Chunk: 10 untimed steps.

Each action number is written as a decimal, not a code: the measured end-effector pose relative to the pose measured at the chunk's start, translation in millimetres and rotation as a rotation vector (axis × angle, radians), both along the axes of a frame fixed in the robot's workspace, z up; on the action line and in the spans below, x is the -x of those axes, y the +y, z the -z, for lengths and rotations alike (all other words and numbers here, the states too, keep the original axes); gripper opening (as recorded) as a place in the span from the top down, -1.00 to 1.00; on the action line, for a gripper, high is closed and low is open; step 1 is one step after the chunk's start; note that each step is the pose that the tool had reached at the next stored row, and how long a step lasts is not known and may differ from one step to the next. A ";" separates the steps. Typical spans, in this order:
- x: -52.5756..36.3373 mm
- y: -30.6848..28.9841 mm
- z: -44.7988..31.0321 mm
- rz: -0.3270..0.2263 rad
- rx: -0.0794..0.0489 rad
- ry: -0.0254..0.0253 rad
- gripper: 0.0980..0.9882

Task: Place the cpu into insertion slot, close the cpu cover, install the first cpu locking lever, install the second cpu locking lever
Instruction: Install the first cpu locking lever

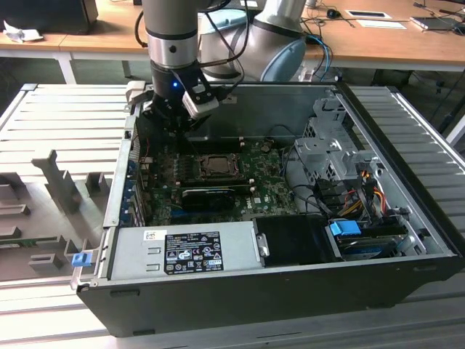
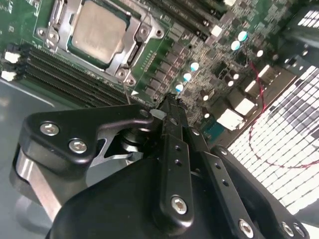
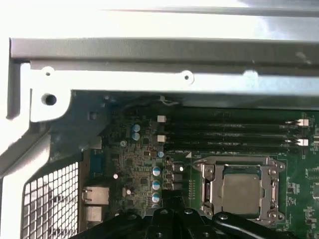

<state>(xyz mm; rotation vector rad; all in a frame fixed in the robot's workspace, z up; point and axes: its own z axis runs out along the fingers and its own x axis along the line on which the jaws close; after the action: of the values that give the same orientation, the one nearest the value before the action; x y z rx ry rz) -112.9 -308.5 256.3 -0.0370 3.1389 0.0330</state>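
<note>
The exterior view shows a grey slatted metal desk (image 1: 65, 116), and on it lies a big dark computer case (image 1: 290, 291) with its side open. The robot arm (image 1: 172, 33) comes down from the far side and its end hangs over the far left corner of the case. Inside the case, a green main board (image 1: 269, 189) covers the left and middle part of the floor. A grey power supply box (image 1: 182, 251) lies along the near wall, and a metal drive cage (image 1: 327, 145) stands at the exterior view's right.

In the second wrist view the pincer (image 2: 169, 107) has its two fingers pressed together, with nothing between them. It is above the board, beside the socket and not touching it. Four long black memory slots (image 3: 224, 134) run along the board, just beside the socket.

The cpu cover (image 3: 234, 163) is a metal frame lying flat over the socket, and its square opening goes around the chip. The cpu (image 3: 241, 191) sits in the socket near the middle of the board, with its pale grey face up. It is apart from the pincer. Whether the two levers at the sides of the socket are locked, I cannot tell.
</note>
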 end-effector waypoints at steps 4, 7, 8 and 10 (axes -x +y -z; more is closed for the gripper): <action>3.0 6.8 1.0 0.000 0.000 0.0000 0.98; 3.3 11.5 1.6 0.000 0.000 0.0000 0.98; 3.3 14.4 1.6 -0.001 0.000 0.0000 0.98; 3.3 17.8 1.7 -0.002 0.000 0.0001 0.98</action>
<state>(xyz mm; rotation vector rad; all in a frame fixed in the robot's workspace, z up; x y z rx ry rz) -116.1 -290.8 254.6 -0.0409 3.1389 0.0333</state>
